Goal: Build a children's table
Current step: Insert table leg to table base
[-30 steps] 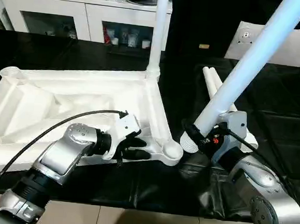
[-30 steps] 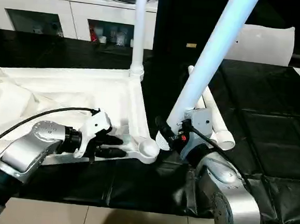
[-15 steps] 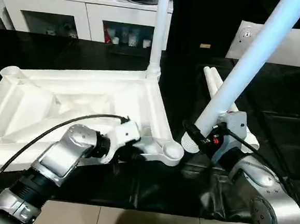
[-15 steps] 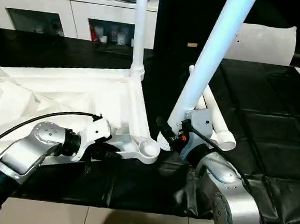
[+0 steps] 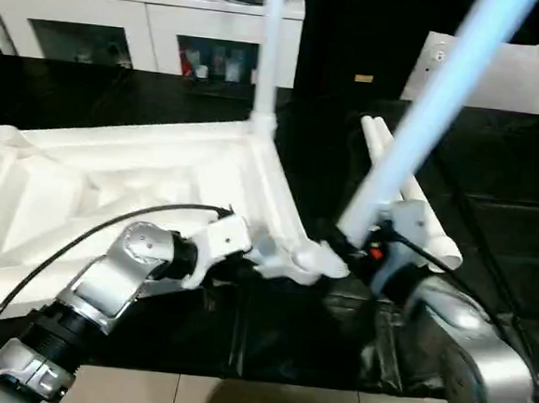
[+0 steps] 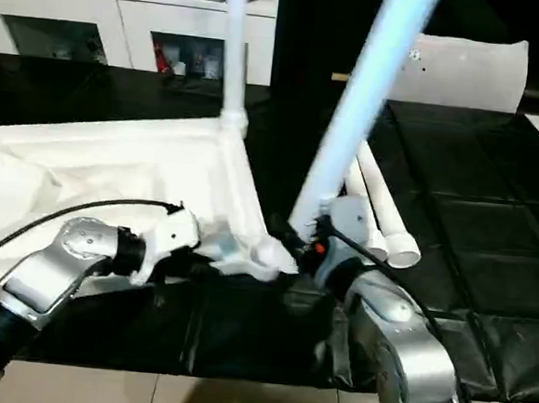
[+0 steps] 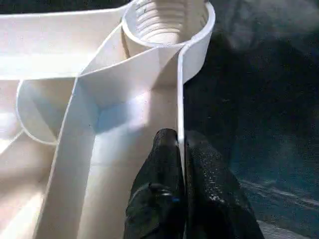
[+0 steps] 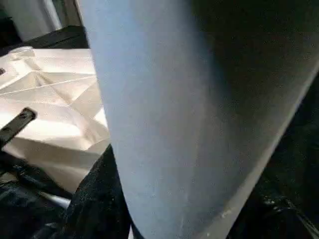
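One upturned tabletop (image 5: 112, 180) lay on the black table (image 5: 495, 182). Four legs showed: one upright leg (image 5: 271, 43) in the corner socket at 12 o'clock, two spare legs (image 5: 410, 199) lying at 3 o'clock, and a tilted leg (image 5: 425, 120) clamped in the right gripper (image 5: 359, 246). The left gripper (image 7: 180, 164) had its jaws closed on the tabletop's rim beside the near corner socket (image 7: 167, 22).

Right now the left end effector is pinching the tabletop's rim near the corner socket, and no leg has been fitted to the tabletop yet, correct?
Not quite. The left end effector does pinch the tabletop rim near the corner socket, but one leg already stands upright in the far corner, as the left eye view shows.
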Robot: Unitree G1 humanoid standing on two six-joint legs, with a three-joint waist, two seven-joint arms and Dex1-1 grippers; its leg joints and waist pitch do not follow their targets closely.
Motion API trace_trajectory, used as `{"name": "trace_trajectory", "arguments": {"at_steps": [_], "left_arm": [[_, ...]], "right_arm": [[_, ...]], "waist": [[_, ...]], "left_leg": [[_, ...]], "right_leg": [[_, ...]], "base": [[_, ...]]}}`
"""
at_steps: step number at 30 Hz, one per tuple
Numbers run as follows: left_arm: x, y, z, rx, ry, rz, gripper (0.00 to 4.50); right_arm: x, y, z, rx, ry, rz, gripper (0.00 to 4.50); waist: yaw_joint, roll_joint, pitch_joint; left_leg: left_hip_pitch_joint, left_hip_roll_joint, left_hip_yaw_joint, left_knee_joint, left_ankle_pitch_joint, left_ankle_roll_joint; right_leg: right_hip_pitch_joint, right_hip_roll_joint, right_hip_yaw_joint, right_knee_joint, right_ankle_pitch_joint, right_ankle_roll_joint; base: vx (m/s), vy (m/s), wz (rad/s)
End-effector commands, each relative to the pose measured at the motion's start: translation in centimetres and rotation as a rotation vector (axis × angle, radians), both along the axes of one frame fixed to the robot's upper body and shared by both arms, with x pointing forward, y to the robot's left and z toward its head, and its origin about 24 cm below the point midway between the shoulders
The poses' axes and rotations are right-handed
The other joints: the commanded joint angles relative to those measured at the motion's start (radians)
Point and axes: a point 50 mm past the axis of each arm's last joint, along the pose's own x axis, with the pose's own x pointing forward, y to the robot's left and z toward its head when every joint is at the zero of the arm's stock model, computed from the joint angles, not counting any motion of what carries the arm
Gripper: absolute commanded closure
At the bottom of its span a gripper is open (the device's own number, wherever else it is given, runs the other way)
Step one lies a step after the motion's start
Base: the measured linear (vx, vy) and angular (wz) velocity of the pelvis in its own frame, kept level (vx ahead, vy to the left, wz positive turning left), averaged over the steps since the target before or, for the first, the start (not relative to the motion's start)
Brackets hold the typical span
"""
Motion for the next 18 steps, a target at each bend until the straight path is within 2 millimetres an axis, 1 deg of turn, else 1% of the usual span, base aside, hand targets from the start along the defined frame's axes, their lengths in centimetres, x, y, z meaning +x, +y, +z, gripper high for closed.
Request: {"name": "trace_trajectory", "arguments": {"at_steps": [1, 2, 3, 4, 5, 6, 7, 8, 9, 10, 11, 13, 14, 16, 18], "left_arm": [[0.8, 0.2, 1.2, -0.095, -0.046, 0.011, 4.5], [0.8, 0.2, 1.2, -0.1, -0.045, 0.005, 4.5], [0.9, 0.2, 1.2, -0.115, -0.04, -0.029, 4.5], [1.0, 0.2, 1.2, -0.116, -0.039, -0.03, 4.5], [1.0, 0.2, 1.2, -0.13, -0.031, -0.037, 4.5], [1.1, 0.2, 1.2, -0.152, -0.019, -0.041, 4.5], [1.1, 0.2, 1.1, -0.166, -0.009, -0.047, 4.5], [1.2, 0.4, 0.8, -0.153, 0.001, -0.055, 4.5], [1.2, 0.4, 0.8, -0.153, 0.001, -0.055, 4.5], [1.2, 0.5, 0.7, -0.145, 0.004, -0.062, 4.5], [1.2, 0.7, 0.4, -0.121, 0.013, -0.078, 4.5], [1.2, 1.0, 0.0, -0.086, 0.021, -0.078, 4.5], [1.2, 1.0, -0.1, -0.074, 0.023, -0.075, 4.5], [1.3, 1.3, -0.3, -0.028, 0.016, -0.072, 4.5], [1.3, 1.4, -0.5, 0.009, 0.013, -0.075, 4.5]], "right_arm": [[0.7, 0.6, -0.1, 0.024, -0.007, 0.04, 2.6], [0.8, 0.7, -0.1, 0.024, -0.006, 0.047, 2.6], [1.0, 1.1, -0.4, 0.016, -0.003, 0.084, 2.6], [1.1, 1.1, -0.4, 0.016, -0.003, 0.086, 2.6], [1.2, 1.2, -0.6, 0.009, 0.002, 0.103, 2.6], [1.4, 1.4, -0.7, 0.002, 0.005, 0.123, 2.6], [1.6, 1.6, -0.8, -0.004, 0.006, 0.137, 2.6], [2.0, 1.8, -0.9, -0.018, 0.008, 0.161, 2.6], [2.0, 1.8, -0.9, -0.018, 0.008, 0.161, 2.6], [2.1, 1.8, -0.9, -0.021, 0.006, 0.164, 2.6], [2.5, 1.9, -0.9, -0.025, 0.0, 0.174, 2.6], [2.8, 2.0, -0.8, -0.028, -0.008, 0.19, 2.6], [2.9, 2.0, -0.7, -0.029, -0.011, 0.195, 2.6], [2.9, 2.1, -0.8, -0.053, -0.016, 0.215, 2.6], [2.9, 2.0, -0.9, -0.071, -0.016, 0.228, 2.6]], "waist": [[0.005, -0.003, -0.055], [0.005, -0.002, -0.056], [0.008, -0.005, -0.057], [0.007, -0.003, -0.057], [0.008, -0.007, -0.058], [0.008, -0.006, -0.057], [0.009, -0.008, -0.057], [0.01, -0.01, -0.057], [0.01, -0.01, -0.057], [0.012, -0.008, -0.056], [0.012, -0.012, -0.057], [0.012, -0.014, -0.057], [0.013, -0.013, -0.057], [0.014, -0.015, -0.058], [0.018, -0.013, -0.057]], "left_leg": [[-0.01, 0.053, -0.004, -0.071, -0.05, 0.039], [-0.01, 0.052, -0.002, -0.07, -0.041, 0.042], [-0.008, 0.054, -0.002, -0.07, -0.029, 0.048], [-0.008, 0.054, -0.001, -0.071, -0.023, 0.049], [-0.009, 0.054, -0.001, -0.07, -0.011, 0.055], [-0.007, 0.054, 0.0, -0.07, -0.012, 0.061], [-0.008, 0.055, 0.001, -0.07, -0.012, 0.062], [-0.007, 0.055, 0.001, -0.071, -0.018, 0.065], [-0.007, 0.055, 0.001, -0.071, -0.018, 0.065], [-0.006, 0.057, 0.001, -0.071, -0.019, 0.064], [-0.008, 0.057, 0.001, -0.071, -0.016, 0.067], [-0.007, 0.057, 0.003, -0.071, -0.017, 0.068], [-0.007, 0.058, 0.004, -0.071, -0.014, 0.068], [-0.006, 0.06, 0.004, -0.071, -0.009, 0.07], [-0.003, 0.062, 0.009, -0.071, -0.013, 0.068]], "right_leg": [[0.052, -0.078, 0.053, -0.075, -0.01, -0.249], [0.051, -0.079, 0.053, -0.076, -0.002, -0.254], [0.052, -0.078, 0.053, -0.074, 0.015, -0.256], [0.052, -0.078, 0.052, -0.072, 0.027, -0.259], [0.054, -0.078, 0.052, -0.068, 0.053, -0.264], [0.052, -0.078, 0.051, -0.069, 0.059, -0.268], [0.053, -0.079, 0.052, -0.069, 0.059, -0.269], [0.053, -0.08, 0.051, -0.07, 0.044, -0.273], [0.053, -0.08, 0.051, -0.07, 0.044, -0.273], [0.052, -0.081, 0.052, -0.07, 0.037, -0.272], [0.054, -0.082, 0.052, -0.069, 0.037, -0.27], [0.053, -0.082, 0.051, -0.069, 0.034, -0.27], [0.053, -0.082, 0.052, -0.068, 0.035, -0.269], [0.053, -0.083, 0.051, -0.067, 0.039, -0.269], [0.05, -0.082, 0.052, -0.068, 0.033, -0.266]], "base": [[0.0, 0.0, 0.0], [0.0, 0.0, 0.0], [0.0, 0.0, 0.0], [0.0, 0.0, 0.0], [0.0, 0.0, 0.0], [0.0, 0.0, 0.0], [0.0, 0.0, 0.0], [0.0, 0.0, 0.0], [0.0, 0.0, 0.0], [0.0, 0.0, 0.0], [0.0, 0.0, 0.0], [0.0, 0.0, 0.0], [0.0, 0.0, 0.0], [0.0, 0.0, 0.0], [0.0, 0.0, 0.0]]}}
